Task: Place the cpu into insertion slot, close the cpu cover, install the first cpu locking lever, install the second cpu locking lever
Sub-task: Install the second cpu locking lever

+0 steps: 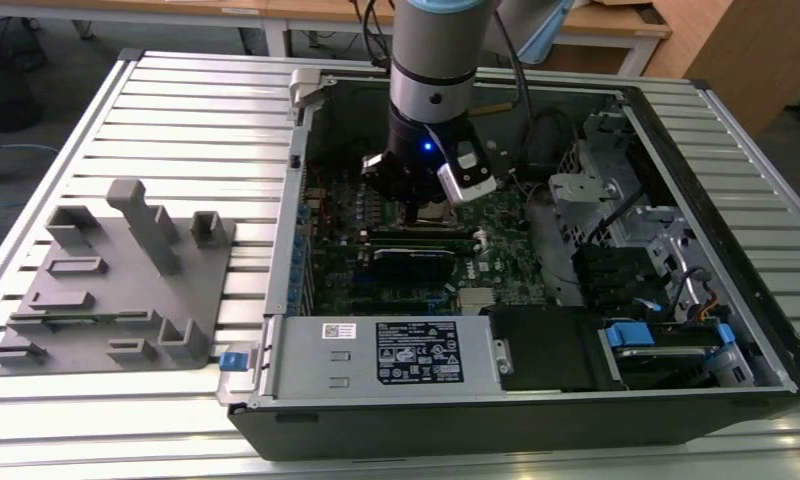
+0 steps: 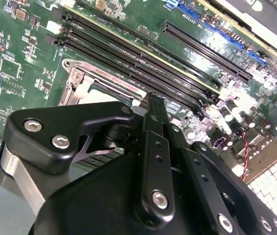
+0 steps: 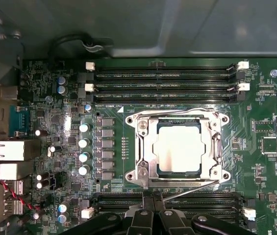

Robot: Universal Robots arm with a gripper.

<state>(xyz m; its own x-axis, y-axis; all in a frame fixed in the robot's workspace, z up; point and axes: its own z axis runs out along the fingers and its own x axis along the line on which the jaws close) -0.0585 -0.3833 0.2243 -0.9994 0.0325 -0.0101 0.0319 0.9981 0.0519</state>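
While the small flat silver-grey square cpu [image 3: 179, 148] lies in the square metal-rimmed insertion slot [image 3: 177, 182], with the thin silvery cpu cover [image 3: 145, 147] shut over it, one thin wire locking lever [image 3: 192, 191] is seen sticking out slantwise. The black gripper [image 3: 153, 198] is parked by its free end, fingers [image 3: 146, 208] pressed together, nothing held. The lever is best pushed slowly, down and sideways, so it is tucked under its hook and the green board [image 3: 261, 166] is not scratched.

Silver-grey cylindrical robot arm [image 1: 431, 70] with pale blue joint cap, black wrist section showing a small blue light, white-and-black camera module clipped on. Matte black angular linkage gripper [image 2: 150, 110], silver hex screws, bare metal side block.
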